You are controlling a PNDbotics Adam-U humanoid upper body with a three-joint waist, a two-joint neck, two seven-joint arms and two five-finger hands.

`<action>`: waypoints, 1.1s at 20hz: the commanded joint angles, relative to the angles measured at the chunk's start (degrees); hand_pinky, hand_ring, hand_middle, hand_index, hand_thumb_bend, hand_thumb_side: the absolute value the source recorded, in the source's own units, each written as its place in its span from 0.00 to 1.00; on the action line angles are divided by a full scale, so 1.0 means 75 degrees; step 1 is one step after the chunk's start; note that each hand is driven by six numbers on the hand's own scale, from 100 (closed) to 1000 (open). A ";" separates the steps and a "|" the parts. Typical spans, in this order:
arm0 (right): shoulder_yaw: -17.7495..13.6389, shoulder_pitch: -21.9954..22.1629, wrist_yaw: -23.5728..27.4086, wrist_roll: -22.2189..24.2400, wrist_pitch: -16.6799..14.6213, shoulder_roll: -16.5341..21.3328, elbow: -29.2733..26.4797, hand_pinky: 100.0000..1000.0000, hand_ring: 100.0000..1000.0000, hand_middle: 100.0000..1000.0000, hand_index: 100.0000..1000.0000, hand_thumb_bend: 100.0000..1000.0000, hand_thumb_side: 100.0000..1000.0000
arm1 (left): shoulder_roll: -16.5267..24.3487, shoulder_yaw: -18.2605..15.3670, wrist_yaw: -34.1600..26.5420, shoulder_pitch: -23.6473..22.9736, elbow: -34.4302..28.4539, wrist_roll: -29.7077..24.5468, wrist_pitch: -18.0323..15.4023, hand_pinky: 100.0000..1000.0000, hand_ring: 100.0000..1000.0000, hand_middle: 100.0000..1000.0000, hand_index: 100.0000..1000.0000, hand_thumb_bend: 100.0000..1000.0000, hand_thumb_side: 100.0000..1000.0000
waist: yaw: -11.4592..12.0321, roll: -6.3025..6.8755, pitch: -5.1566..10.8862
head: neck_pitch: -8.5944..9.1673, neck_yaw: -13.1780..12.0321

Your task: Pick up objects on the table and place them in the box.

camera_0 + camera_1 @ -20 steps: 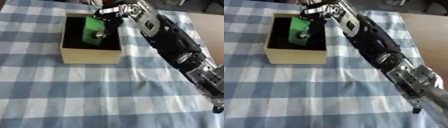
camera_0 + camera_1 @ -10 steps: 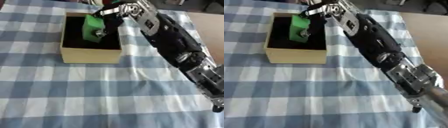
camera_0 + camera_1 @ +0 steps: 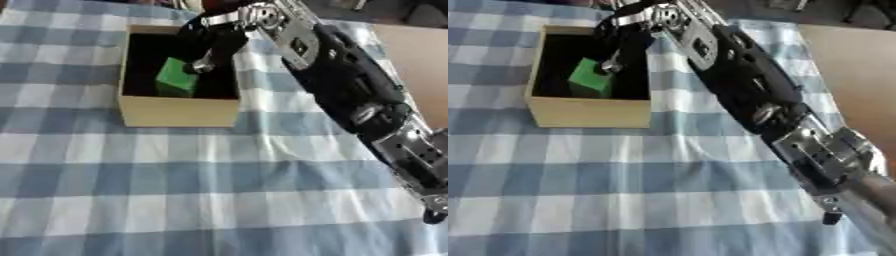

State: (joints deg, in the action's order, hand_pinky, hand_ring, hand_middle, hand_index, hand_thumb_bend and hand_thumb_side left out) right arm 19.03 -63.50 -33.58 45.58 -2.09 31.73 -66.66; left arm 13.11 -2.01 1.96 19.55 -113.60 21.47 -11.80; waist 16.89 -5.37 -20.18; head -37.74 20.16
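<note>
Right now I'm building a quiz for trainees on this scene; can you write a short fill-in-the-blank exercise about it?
1. The green block lies inside the ____.
2. The hand above the box is the robot's ____ hand.
3. The tablecloth is checked in white and ____.

Missing words: box; right; blue

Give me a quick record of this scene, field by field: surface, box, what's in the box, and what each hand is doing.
surface: blue and white checked cloth
box: open tan box, dark inside, standing on the cloth
contents: green block, tilted, lying inside the box
right hand: right hand over the box, fingertips at the block's top edge; grip state unclear
left hand: not in view
other loose objects on cloth: none visible
</note>
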 commanded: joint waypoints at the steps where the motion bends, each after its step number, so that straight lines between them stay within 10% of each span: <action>1: -0.0157 -0.0144 0.0166 -0.0024 0.0013 0.0286 -0.0284 0.77 0.80 0.83 1.00 0.26 0.60 | 0.0042 -0.0002 -0.0031 0.0042 -0.0132 -0.0010 0.0013 0.66 0.55 0.62 0.71 0.00 0.89 | -0.0020 0.0034 0.0070 | -0.0030 0.0038; 14: -0.0827 0.0815 0.1699 -0.0814 0.0790 0.1687 -0.3189 0.73 0.74 0.76 0.99 0.00 0.69 | 0.0066 -0.0064 0.0023 -0.0044 -0.0132 0.0049 0.0023 0.66 0.55 0.62 0.71 0.00 0.89 | -0.0194 0.0103 0.0149 | -0.0023 -0.0096; 22: -0.1928 0.2500 0.2783 -0.2738 0.2075 0.2615 -0.6061 0.68 0.68 0.66 0.90 0.00 0.78 | 0.0078 -0.0118 0.0058 -0.0043 -0.0132 0.0139 -0.0011 0.66 0.55 0.62 0.71 0.00 0.88 | -0.0342 0.0232 0.0123 | 0.0039 -0.0277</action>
